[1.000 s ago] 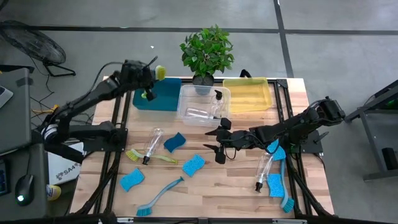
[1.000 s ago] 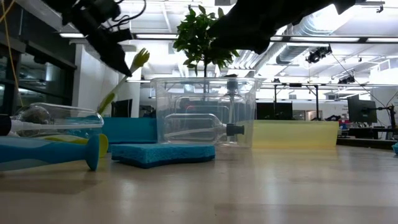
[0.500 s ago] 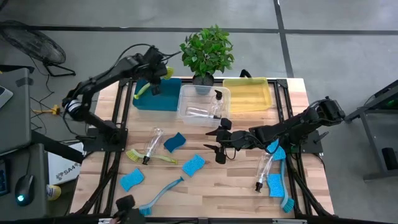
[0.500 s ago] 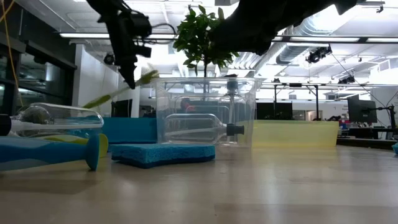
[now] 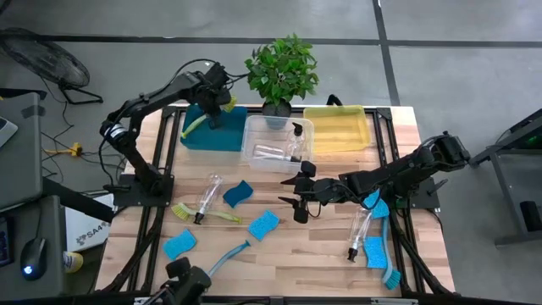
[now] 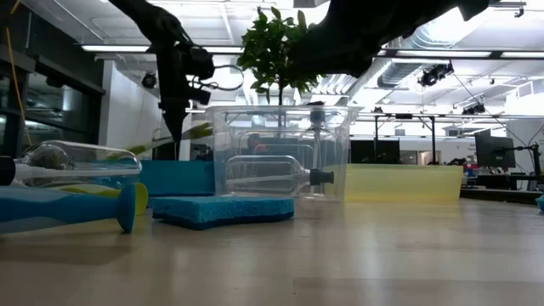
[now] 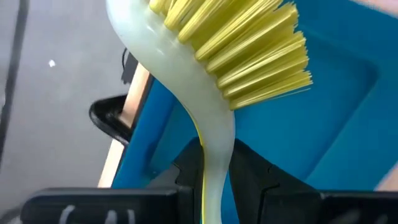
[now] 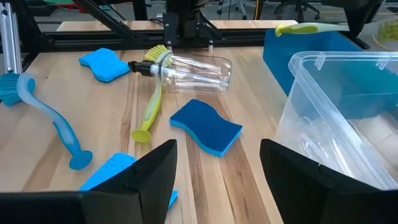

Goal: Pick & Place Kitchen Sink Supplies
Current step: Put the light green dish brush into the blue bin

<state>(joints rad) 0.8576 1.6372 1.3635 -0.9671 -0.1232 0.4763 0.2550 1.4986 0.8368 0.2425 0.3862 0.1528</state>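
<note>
My left gripper (image 5: 212,108) is over the teal bin (image 5: 230,141) at the table's far left, shut on a yellow-green dish brush (image 5: 193,125). The brush's yellow bristle head (image 7: 236,43) fills the left wrist view. My right gripper (image 5: 290,198) hangs open above the table's middle, touching nothing. Before it lie a blue sponge (image 8: 206,126), and a clear bottle (image 8: 193,70) lying across a second yellow-green brush (image 8: 149,106). More sponges (image 5: 263,224), a blue brush (image 5: 222,261) and another bottle (image 5: 360,230) rest flat on the wood. My left gripper pinches the brush's handle (image 7: 214,155) between its two fingers, close behind the bristle head. It comes from above, pointing down, with the fingers across the handle. The brush lies nearly level just over the teal bin, its free handle end (image 5: 188,130) reaching past the bin's left rim.
A clear bin (image 5: 254,154) beside the teal one holds two pump bottles (image 5: 275,153). A yellow bin (image 5: 337,129) and a potted plant (image 5: 282,72) stand along the far edge. A sponge (image 5: 374,251) and a blue brush (image 5: 389,264) lie at the near right.
My left gripper, over the teal bin, turned to point down and sank. The brush tipped from steeply head-up to nearly level and came down toward the bin. It stayed in the hold.
</note>
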